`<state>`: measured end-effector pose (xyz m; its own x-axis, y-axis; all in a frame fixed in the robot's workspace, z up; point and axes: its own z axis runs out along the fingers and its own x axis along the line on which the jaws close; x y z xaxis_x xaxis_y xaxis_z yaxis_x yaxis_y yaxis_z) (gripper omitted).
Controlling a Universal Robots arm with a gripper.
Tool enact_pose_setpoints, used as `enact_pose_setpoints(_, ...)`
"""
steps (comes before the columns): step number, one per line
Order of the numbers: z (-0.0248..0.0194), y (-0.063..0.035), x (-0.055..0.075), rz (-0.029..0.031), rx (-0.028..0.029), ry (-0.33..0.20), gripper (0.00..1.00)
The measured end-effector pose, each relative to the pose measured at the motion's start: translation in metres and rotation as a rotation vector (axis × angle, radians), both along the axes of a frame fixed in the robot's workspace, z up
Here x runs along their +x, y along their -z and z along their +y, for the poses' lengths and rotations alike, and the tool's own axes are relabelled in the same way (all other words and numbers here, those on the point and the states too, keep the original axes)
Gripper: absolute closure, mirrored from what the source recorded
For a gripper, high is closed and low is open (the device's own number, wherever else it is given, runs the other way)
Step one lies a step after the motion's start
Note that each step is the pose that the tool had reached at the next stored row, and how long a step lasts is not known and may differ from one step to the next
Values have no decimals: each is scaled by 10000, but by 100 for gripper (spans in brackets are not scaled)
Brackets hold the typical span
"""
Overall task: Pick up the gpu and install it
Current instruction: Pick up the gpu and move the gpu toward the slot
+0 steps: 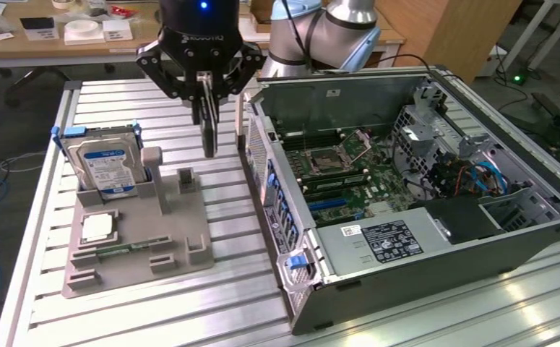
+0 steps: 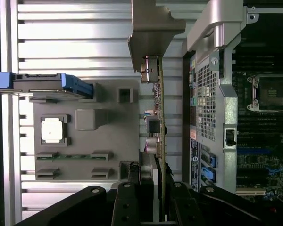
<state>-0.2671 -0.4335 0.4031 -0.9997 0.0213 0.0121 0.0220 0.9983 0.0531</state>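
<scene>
I see the arm pointing straight down, gripper [image 1: 205, 85] clamped on the gpu [image 1: 209, 130]. The card is in the air between the grey fixture [image 1: 135, 238] and the open PC case [image 1: 434, 217]. It hangs on edge, long axis roughly level, bracket [image 2: 150, 28] at one end.

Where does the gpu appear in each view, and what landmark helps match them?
Exterior view: the gpu hangs edge-on from the gripper, between the grey fixture and the open computer case.
Wrist view: the gpu shows edge-on, likewise between fixture and case.
Shared landmark: the hard drive with blue rails, standing in the fixture.
</scene>
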Motion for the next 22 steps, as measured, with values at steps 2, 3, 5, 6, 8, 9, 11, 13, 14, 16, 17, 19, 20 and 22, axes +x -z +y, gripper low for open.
enact_pose_setpoints(2, 0, 0, 31, 0, 0, 0, 72)
enact_pose_setpoints(3, 0, -1, 47, 1, -1, 0, 72)
enact_pose_setpoints(5, 0, -1, 78, 1, -1, 0, 72)
enact_pose_setpoints(6, 0, -1, 93, 1, -1, 0, 72)
enact_pose_setpoints(8, 0, -1, 123, 1, -1, 1, 72)
enact_pose_setpoints(9, 0, -1, 138, 1, -1, 0, 72)
enact_pose_setpoints(11, 0, 0, 170, 1, 0, 0, 72)
enact_pose_setpoints(13, 0, 0, 201, 0, -1, 0, 72)
enact_pose_setpoints(14, 0, 0, 216, 0, 0, 1, 72)
enact_pose_setpoints(16, 0, 0, 248, -1, 0, 0, 72)
enact_pose_setpoints(17, 0, 0, 264, 0, 0, 0, 72)
enact_pose_setpoints(19, 0, -1, 297, 1, -1, 0, 72)
enact_pose_setpoints(20, 0, 0, 312, 1, -1, 0, 72)
enact_pose_setpoints(22, 0, -1, 343, 1, -1, 1, 72)
